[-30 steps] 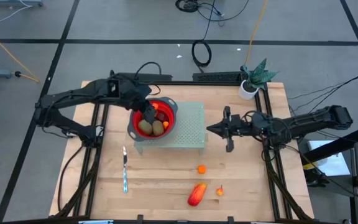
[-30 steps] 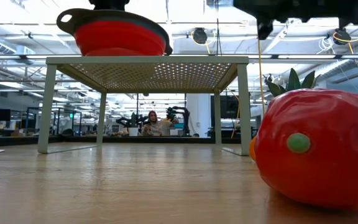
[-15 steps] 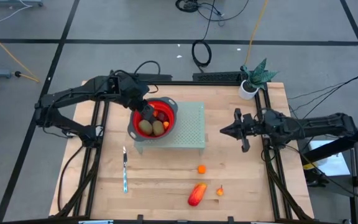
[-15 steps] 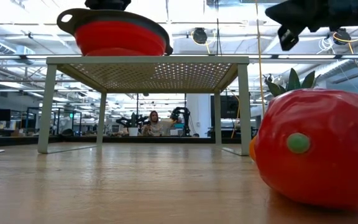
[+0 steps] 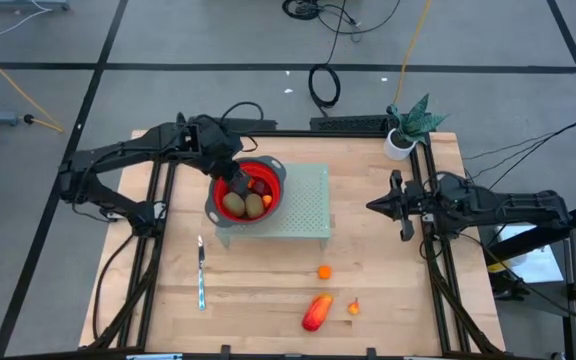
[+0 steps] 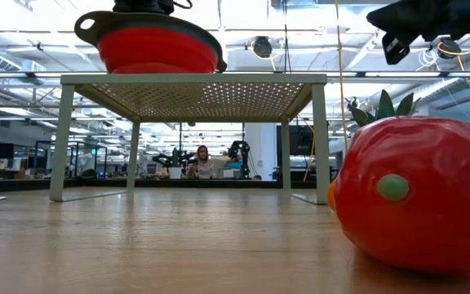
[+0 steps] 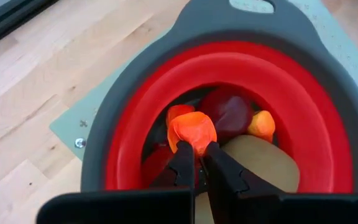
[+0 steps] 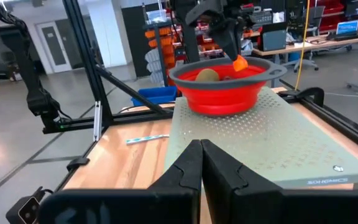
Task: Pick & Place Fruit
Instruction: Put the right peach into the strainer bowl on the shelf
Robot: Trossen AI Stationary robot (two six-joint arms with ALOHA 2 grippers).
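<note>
**Spotter:** Where do I stand on the bench (image 5: pixel 268 285)?

**Operator:** I start with the big pieces. The perforated rack (image 5: pixel 303 205) carries the red bowl (image 5: pixel 273 185), which already has most of the fruit in it: two brown-green ovals (image 5: pixel 243 205) and dark-red round ones (image 7: pixel 232 109). My left tool (image 7: pixel 194 163) hangs over the bowl, fingers clamped on a small orange piece (image 7: pixel 192 130).

**Spotter:** And the right?

**Operator:** My right tool (image 5: pixel 373 206) waits off the rack's side, fingers together, holding nothing.

**Spotter:** How do I drop it well?

**Operator:** I judge I should release low, inside the rim, so it doesn't bounce out. Left outside are the elongated red-orange piece (image 5: pixel 316 312) and two tiny orange pieces (image 5: pixel 324 271) beside it.
</note>
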